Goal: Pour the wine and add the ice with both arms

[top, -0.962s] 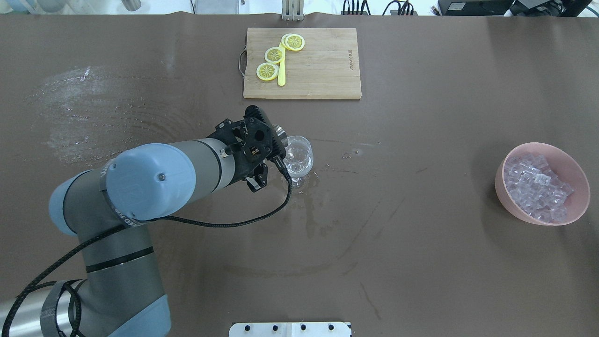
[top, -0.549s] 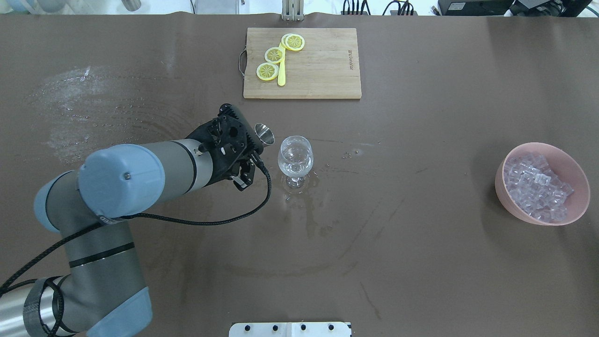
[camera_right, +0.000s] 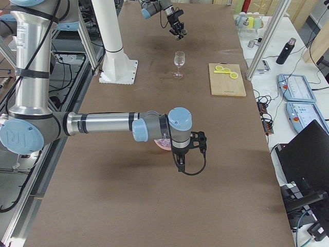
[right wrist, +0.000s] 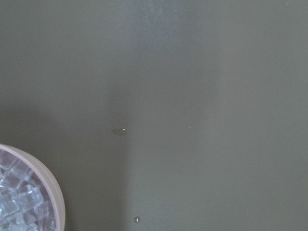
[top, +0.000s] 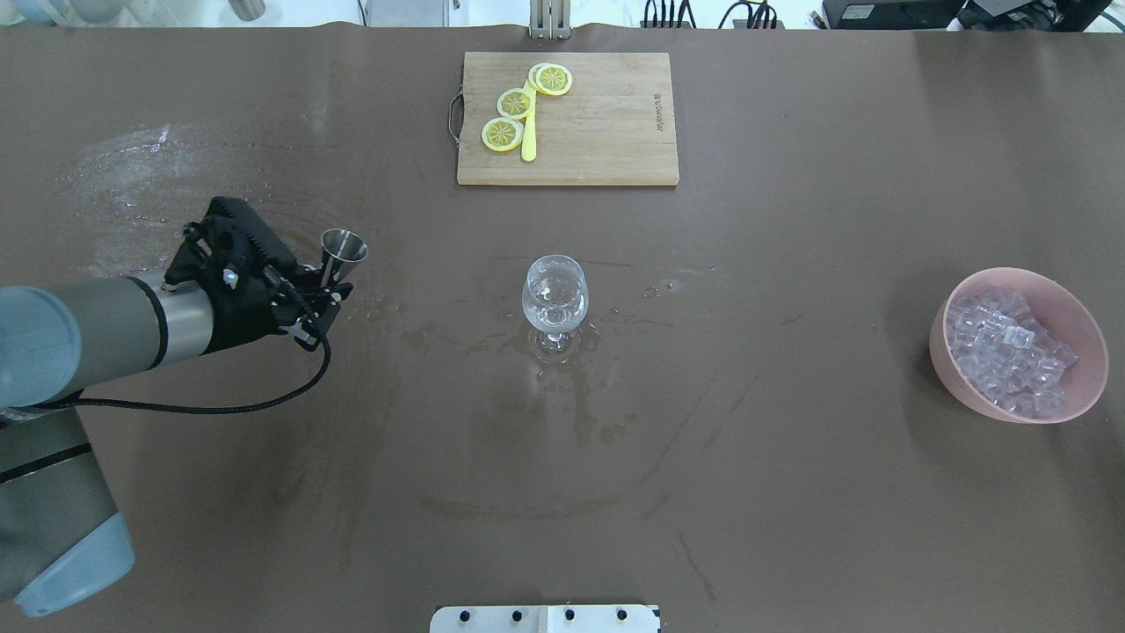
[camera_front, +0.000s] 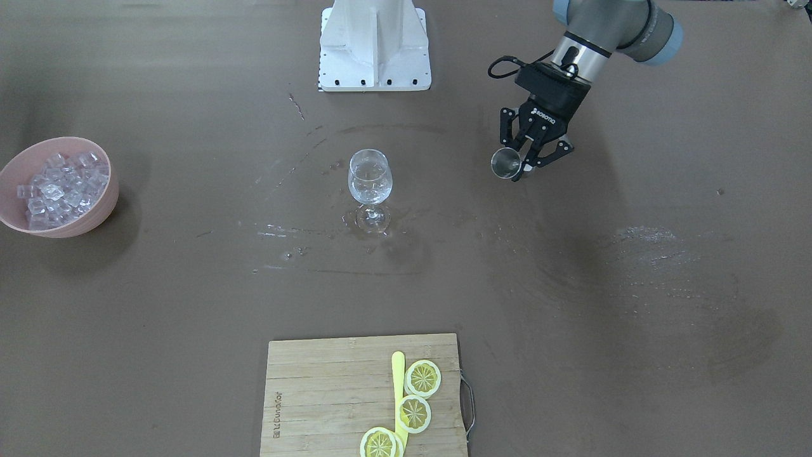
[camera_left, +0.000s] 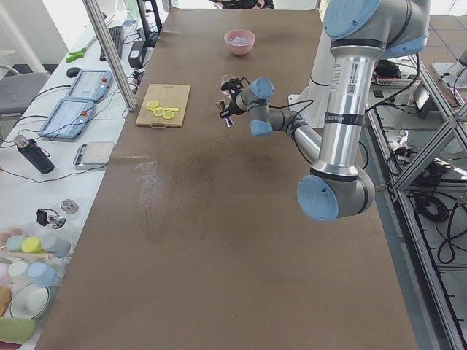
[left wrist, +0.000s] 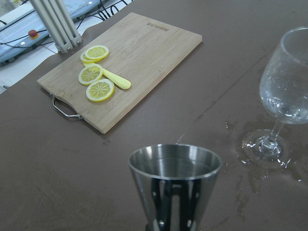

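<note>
The grey tubular left arm (top: 97,330) with pale blue joint caps reaches across the brown counter (top: 791,492). Its black two-finger end effector (top: 330,280) is closed around the narrow lower part of a small cone-shaped steel measuring cup (top: 344,247), which it holds mouth up above the counter. The left wrist view looks over the rim of this cup; whether it holds anything cannot be told. A clear stemmed wine glass (top: 555,294) stands upright near the middle of the counter, well to the right of the cup, with a little clear liquid low in its bowl and a wet patch around its foot. The small clear ice cubes (top: 1006,352) lie heaped in a round pink bowl (top: 1085,369) at the robot's right end of the counter, far from the glass. The grey right arm (camera_right: 103,123) stretches out low, and its black end effector (camera_right: 186,157) hangs just beside and above that bowl. Only the side view shows it, so how far it is open cannot be told. On the far side of the counter lies a pale wooden cutting board (top: 606,132) with a metal handle, carrying four yellow lemon slices (top: 503,134).
</note>
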Action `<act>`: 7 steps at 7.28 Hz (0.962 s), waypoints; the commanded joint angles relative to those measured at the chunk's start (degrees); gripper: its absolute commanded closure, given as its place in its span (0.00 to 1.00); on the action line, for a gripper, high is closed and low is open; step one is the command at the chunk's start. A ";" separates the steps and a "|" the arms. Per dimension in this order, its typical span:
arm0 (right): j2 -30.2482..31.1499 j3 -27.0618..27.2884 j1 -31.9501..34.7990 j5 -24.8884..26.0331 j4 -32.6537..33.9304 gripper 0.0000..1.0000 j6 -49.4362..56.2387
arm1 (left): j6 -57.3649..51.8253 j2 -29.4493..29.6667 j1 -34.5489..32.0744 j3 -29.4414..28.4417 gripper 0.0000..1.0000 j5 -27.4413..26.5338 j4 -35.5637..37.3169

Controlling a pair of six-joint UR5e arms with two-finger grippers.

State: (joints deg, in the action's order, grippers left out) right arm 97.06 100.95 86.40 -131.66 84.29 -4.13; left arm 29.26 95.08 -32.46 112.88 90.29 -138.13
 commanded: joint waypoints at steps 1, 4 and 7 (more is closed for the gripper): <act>0.06 0.13 0.00 0.00 0.00 0.00 0.00 | 10.25 -4.64 -1.64 -6.06 1.00 0.06 -14.99; 0.06 0.13 0.00 0.00 0.00 0.00 0.00 | 23.36 -4.56 -1.64 -15.73 1.00 -7.82 -30.14; -0.03 0.30 0.00 0.00 -0.09 0.00 0.00 | 28.12 -4.38 -1.20 -21.02 1.00 -21.00 -32.81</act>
State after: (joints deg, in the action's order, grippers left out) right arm 97.11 101.21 86.40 -131.66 84.27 -4.13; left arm 55.58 90.61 -33.88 94.17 73.86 -170.32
